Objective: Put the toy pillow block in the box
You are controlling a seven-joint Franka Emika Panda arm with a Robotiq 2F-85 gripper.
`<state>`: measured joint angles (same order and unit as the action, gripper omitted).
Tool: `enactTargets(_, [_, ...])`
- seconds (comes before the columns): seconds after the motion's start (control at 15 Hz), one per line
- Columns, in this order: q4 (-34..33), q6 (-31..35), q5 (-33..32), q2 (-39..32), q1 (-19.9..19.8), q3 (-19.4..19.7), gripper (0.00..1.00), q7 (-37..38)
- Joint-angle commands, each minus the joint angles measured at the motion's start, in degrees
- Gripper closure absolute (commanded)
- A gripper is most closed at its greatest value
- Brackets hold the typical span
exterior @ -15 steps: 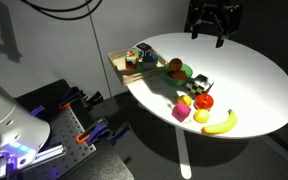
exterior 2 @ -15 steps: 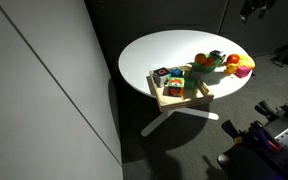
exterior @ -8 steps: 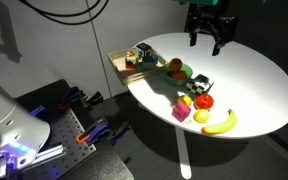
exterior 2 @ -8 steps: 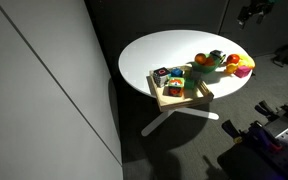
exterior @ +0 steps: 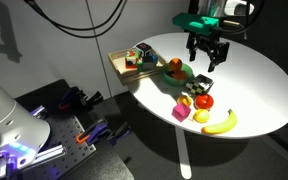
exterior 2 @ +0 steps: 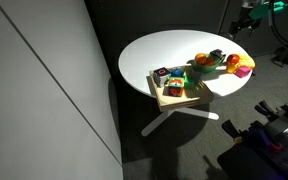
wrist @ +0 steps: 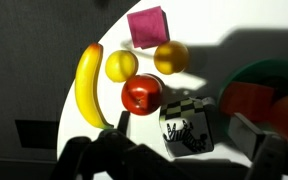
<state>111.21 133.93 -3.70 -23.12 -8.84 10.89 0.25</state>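
Leftward, we see the shallow tan wooden box; the small black-and-white toy pillow block lies outside it on the white table beside a red round fruit, a zebra picture visible on the block's side, under our spread-fingered black gripper.

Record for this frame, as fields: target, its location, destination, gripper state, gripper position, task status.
target: toy pillow block, black with white patches
location: on the table, beside the red fruit, outside the box
destination: box at the table edge, with other toys inside
gripper state: gripper open, holding nothing
gripper position: over the block, not touching it
status: block not yet grasped
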Motion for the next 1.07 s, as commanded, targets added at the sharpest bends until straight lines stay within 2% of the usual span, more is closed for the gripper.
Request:
enactTargets(0.0, [-4.13, 2.32, 1.31, -4.91, -1.29, -1.13, 0.00, -0.46])
enactTargets(0.47, [-8.76, 6.33, 1.71, -12.05, -1.74, -1.85, 0.00, -0.91])
enactTargets(1.0, [-12.89, 10.25, 1.64, -16.78, -1.69, -2.87, 0.00, -1.50])
